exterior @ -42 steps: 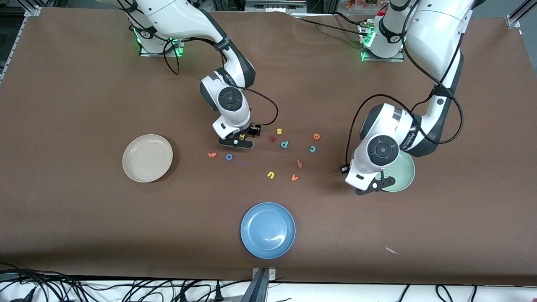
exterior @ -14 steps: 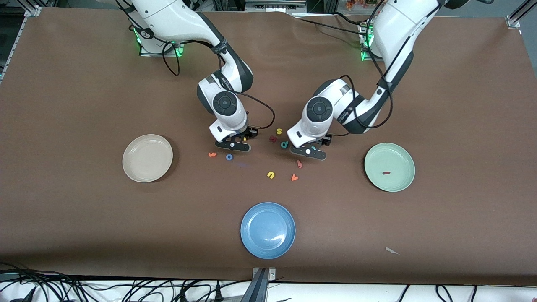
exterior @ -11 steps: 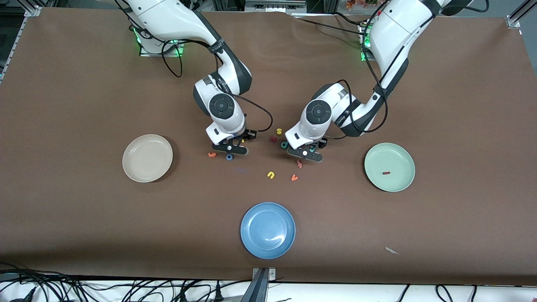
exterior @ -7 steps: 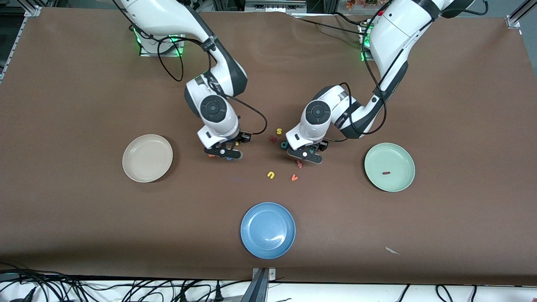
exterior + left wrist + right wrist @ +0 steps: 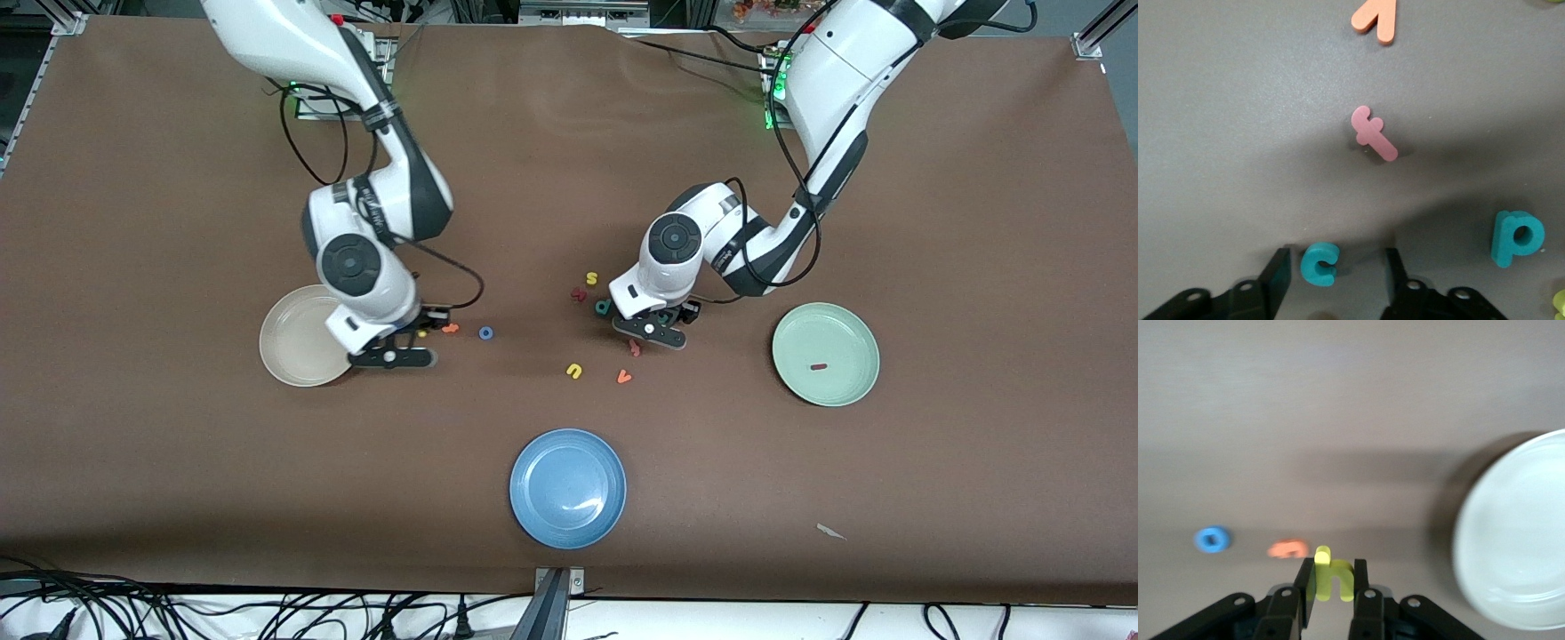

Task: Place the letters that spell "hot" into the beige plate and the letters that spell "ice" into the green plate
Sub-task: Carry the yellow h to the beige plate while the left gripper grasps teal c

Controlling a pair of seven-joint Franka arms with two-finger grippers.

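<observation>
My right gripper (image 5: 1331, 570) is shut on the yellow "h" (image 5: 1338, 581), in the air just beside the beige plate (image 5: 298, 342), whose pale rim (image 5: 1511, 540) shows in the right wrist view. The orange "t" (image 5: 451, 328) and blue "o" (image 5: 485, 333) lie on the table close by. My left gripper (image 5: 1335, 280) is down at the table, open, with the teal "c" (image 5: 1319, 264) between its fingers and a gap on each side. The green plate (image 5: 845, 333) holds the dark red "i" (image 5: 819, 365). The orange "e" is hidden.
Around the left gripper lie a teal "p" (image 5: 1515, 237), a dark red letter (image 5: 1373, 133) and an orange "v" (image 5: 1376, 19). A yellow "s" (image 5: 591, 279) and "u" (image 5: 574, 371) lie nearby. A blue plate (image 5: 567, 487) sits nearer the front camera.
The right arm has carried the "h" from the letter cluster to the edge of the beige plate. The left gripper has settled over the "c" and its fingers have widened.
</observation>
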